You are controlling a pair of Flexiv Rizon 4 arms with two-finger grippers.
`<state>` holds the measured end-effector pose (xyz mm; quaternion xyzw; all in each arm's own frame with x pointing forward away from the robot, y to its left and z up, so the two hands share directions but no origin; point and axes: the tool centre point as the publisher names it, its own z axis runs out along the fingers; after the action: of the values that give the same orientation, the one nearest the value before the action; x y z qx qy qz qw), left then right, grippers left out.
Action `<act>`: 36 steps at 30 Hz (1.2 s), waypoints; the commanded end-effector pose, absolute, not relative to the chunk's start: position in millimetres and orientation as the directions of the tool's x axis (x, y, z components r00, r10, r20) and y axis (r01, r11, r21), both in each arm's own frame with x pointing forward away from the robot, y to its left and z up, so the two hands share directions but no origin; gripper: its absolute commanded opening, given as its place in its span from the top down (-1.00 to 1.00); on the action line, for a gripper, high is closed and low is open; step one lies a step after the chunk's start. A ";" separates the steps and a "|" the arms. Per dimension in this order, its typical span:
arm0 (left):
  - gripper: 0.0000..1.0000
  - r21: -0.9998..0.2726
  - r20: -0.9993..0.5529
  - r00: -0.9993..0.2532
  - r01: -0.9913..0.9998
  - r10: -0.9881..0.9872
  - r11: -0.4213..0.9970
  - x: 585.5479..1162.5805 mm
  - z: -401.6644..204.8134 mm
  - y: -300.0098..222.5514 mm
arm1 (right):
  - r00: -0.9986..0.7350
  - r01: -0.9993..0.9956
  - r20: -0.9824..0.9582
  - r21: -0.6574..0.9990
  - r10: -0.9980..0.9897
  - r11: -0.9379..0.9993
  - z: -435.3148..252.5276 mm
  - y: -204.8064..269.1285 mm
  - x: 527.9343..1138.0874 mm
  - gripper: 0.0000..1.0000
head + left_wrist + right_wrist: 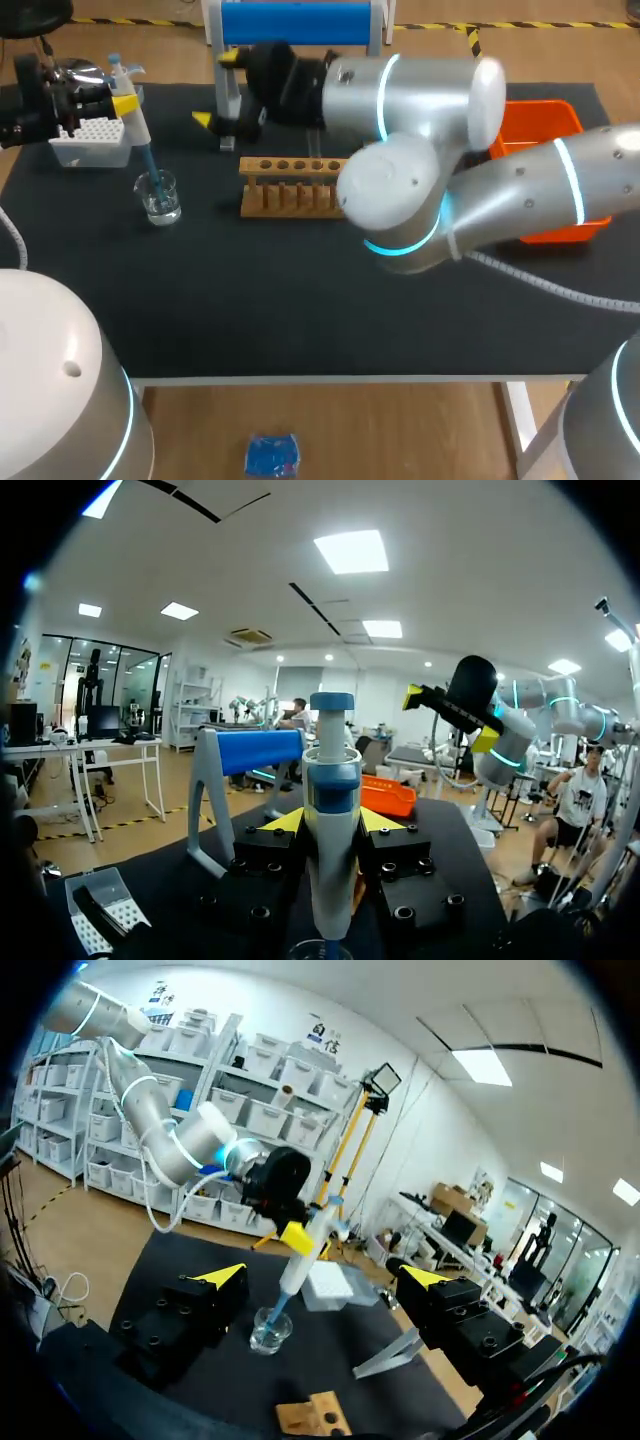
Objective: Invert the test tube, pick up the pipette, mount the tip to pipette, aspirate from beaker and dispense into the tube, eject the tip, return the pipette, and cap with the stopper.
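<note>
In the beaker (160,200), the pipette (135,122)

Black table (300,320), beaker (158,197), wooden rack (290,187), tip box (92,140), orange bin (540,125)

A laboratory setup: the black surface (300,300) carries a wooden test-tube rack (290,187), glass beaker (160,198), pipette (136,127) and white tip box (92,140).

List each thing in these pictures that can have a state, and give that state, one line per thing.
left tool: shut on the pipette
right tool: open, holding nothing
pipette: held tilted, lower end down in the beaker
beaker: upright, uncovered
tip box: uncovered
test tube rack: standing upright; cannot tell whether it holds tubes
</note>
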<state>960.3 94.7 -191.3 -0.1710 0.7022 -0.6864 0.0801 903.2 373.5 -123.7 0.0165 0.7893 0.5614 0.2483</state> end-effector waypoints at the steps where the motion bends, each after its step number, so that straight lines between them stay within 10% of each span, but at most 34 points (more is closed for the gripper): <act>1: 1.00 -0.992 0.121 -0.930 -0.129 -0.346 -0.002 961.5 -191.8 95.8 | -0.972 -0.234 -0.220 0.844 -0.087 0.483 -86.9 363.1 905.3 -1.00; 36: 1.00 -0.992 0.121 -0.930 -0.129 -0.346 -0.002 961.5 -191.8 95.8 | -0.988 -0.152 -0.118 0.858 -0.100 0.490 -98.4 494.0 984.6 -1.00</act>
<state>960.4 94.8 -191.3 -0.1708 0.7023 -0.6865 0.0800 980.3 496.3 -101.5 -0.0674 0.8418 0.5344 0.0349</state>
